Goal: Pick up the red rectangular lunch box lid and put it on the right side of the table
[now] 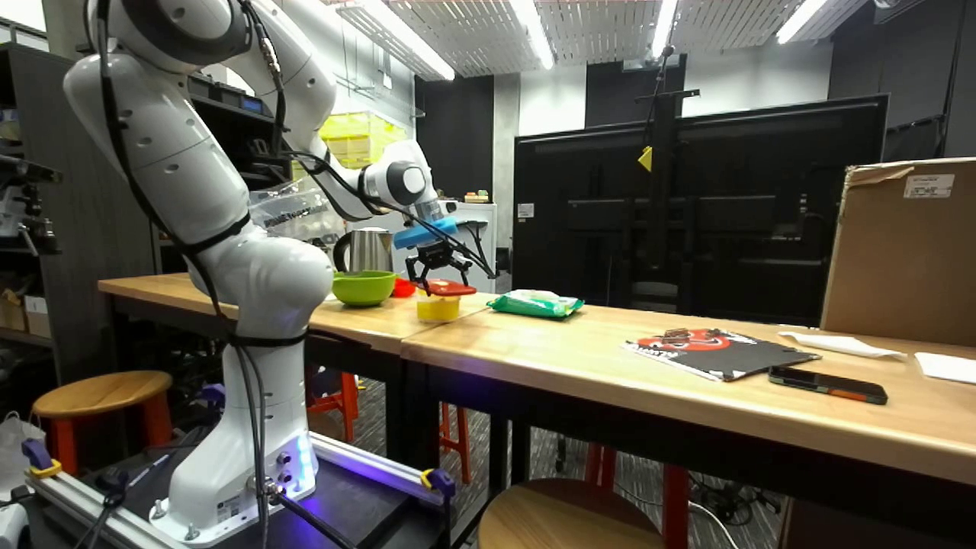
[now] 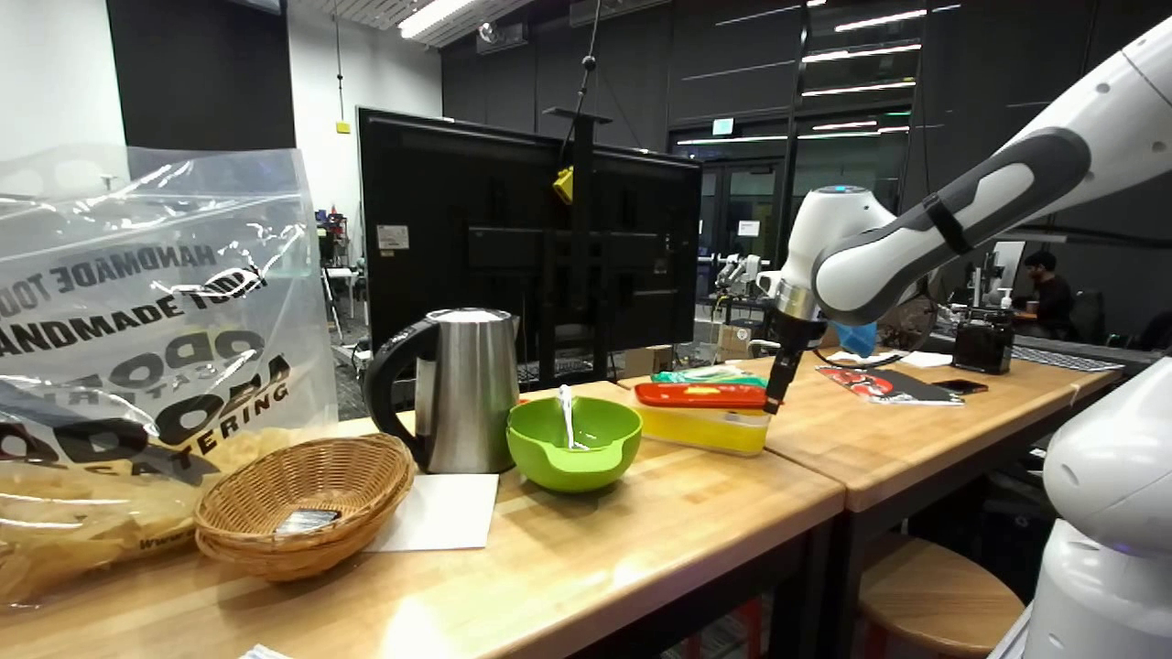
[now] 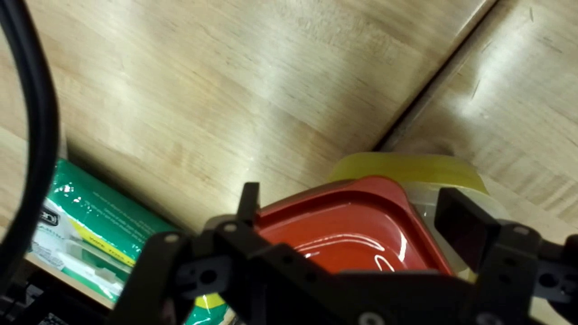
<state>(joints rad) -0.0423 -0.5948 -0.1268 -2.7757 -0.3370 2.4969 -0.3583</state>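
Because the black jointed fingers (image 3: 247, 203) get in the way, only one end of the flat red rectangular plastic lid (image 3: 356, 225) shows in the wrist view. They are spread wide with the lid between them; I can't tell if they touch it. The lid sits crooked on top of the yellow rectangular plastic box (image 2: 705, 428) and covers much of it from above. In an exterior view, one finger seems to hide the other. The fingers also cover part of the shiny green and white plastic packet (image 3: 113, 216). In both exterior views, a red thing (image 1: 404, 288) peeks out from behind the round bright green bowl (image 1: 364, 290), too hidden to name. The light wooden worktop (image 1: 549, 339) goes past the edge of both.
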